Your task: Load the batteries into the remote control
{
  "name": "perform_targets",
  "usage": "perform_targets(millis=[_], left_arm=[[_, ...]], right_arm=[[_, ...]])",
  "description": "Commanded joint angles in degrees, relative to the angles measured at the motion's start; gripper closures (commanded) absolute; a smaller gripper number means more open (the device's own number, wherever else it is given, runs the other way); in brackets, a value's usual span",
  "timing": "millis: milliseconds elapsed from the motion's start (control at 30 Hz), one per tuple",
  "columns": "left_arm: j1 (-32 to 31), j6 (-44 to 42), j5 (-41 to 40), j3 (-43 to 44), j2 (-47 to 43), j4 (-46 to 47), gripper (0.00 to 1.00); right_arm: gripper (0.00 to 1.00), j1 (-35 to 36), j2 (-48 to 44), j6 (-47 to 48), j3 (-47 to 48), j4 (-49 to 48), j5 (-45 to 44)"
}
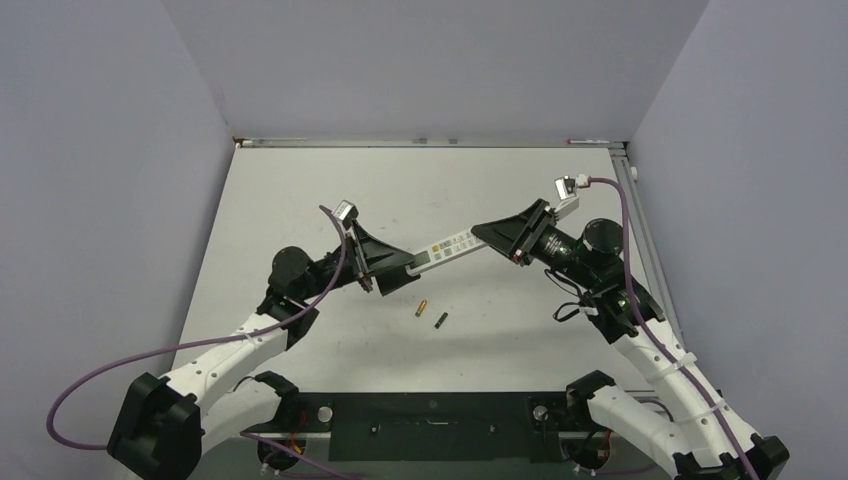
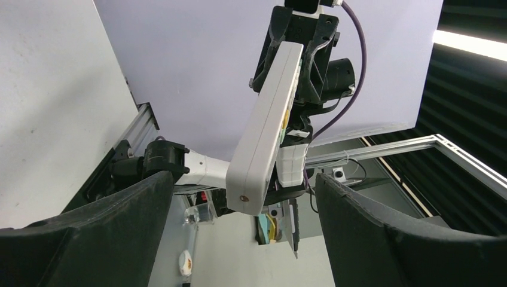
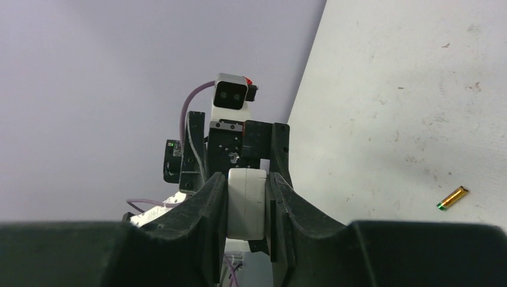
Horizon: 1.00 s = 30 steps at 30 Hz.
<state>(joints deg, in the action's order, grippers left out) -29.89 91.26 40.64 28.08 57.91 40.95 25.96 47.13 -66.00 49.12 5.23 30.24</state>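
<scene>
A pale grey tabletop sits between lilac walls. Above it hangs the slim white rectangular plastic remote control, its 2 o'clock end pinched by the right gripper. The left gripper is spread wide around the 8 o'clock end, its fingers clear of the remote. The gold-orange cylindrical battery and the dark cylindrical battery lie on the tabletop, at 6 o'clock from the remote.

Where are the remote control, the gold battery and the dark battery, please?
remote control [image 1: 450, 246]: top view, middle of its buttoned face.
gold battery [image 3: 452, 198]: right wrist view, middle of its body.
dark battery [image 1: 440, 320]: top view, middle of its body.
</scene>
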Motion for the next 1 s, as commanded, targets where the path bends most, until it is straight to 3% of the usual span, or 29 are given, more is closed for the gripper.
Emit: perform_targets(millis=[0, 300, 767, 933, 967], left_arm=[[-0.2, 3.3, -2.0, -0.1, -1.0, 6.8, 0.18], [-0.6, 4.5, -3.6, -0.5, -1.1, 8.3, 0.33], [-2.1, 4.4, -4.0, -0.7, -1.3, 8.8, 0.68], [-2.1, 4.0, -4.1, -0.7, -1.3, 8.9, 1.00], [-2.1, 3.9, -4.2, -0.9, -1.4, 8.9, 1.00]], right_arm=[[0.92, 0.6, -0.9, -3.9, -1.2, -8.9, -1.0], [0.92, 4.4, -0.6, -5.0, -2.4, -9.9, -4.4], [0.92, 5.6, -1.3, -5.2, -3.4, -7.6, -8.4], [0.92, 6.0, -1.0, -4.5, -3.1, -6.6, -8.3], [0.92, 6.0, -1.0, -4.2, -3.0, -6.0, -8.2]])
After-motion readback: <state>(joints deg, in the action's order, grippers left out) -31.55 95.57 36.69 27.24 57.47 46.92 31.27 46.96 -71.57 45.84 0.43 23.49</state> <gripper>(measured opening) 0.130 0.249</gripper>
